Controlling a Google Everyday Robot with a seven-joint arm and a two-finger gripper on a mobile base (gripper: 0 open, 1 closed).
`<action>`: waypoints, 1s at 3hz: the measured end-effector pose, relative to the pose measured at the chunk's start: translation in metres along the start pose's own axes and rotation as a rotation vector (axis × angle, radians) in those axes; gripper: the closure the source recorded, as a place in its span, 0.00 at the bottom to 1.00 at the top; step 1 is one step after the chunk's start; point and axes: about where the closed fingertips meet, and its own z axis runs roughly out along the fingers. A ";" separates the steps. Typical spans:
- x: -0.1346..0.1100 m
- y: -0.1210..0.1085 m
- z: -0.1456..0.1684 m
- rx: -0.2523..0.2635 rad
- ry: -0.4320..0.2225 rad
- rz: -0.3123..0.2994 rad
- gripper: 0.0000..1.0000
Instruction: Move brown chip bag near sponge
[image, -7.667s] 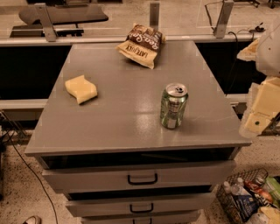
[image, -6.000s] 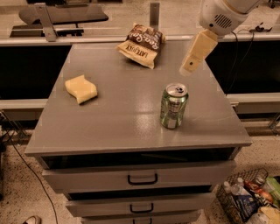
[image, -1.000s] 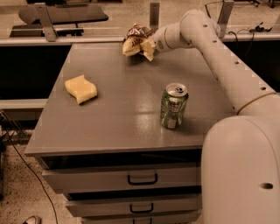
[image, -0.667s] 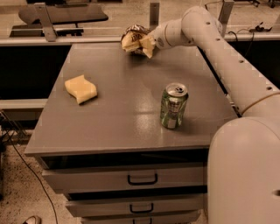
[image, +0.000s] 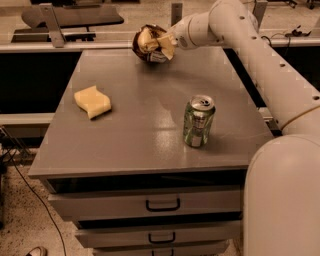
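Observation:
The brown chip bag (image: 145, 50) is crumpled in my gripper (image: 156, 43), lifted above the far edge of the grey table (image: 150, 125). The gripper's pale fingers are shut on the bag, which hangs below and to the left of them. The sponge (image: 92, 101), a pale-yellow wavy block, lies on the left part of the table, well apart from the bag, nearer the front and to the left of it. My white arm (image: 250, 45) reaches in from the right over the table's far right corner.
A green soda can (image: 198, 121) stands upright on the right half of the table, under my arm's reach. Drawers with dark handles (image: 163, 205) sit below the table top. A railing (image: 70, 45) runs behind the table.
The gripper has closed on the bag and lifted it off the table, then carried it a little to the left in the last second. The sponge and can have not moved.

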 end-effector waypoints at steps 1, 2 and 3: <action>-0.017 0.014 -0.007 -0.024 -0.033 -0.071 1.00; -0.055 0.062 -0.032 -0.102 -0.094 -0.247 1.00; -0.068 0.125 -0.050 -0.215 -0.127 -0.443 1.00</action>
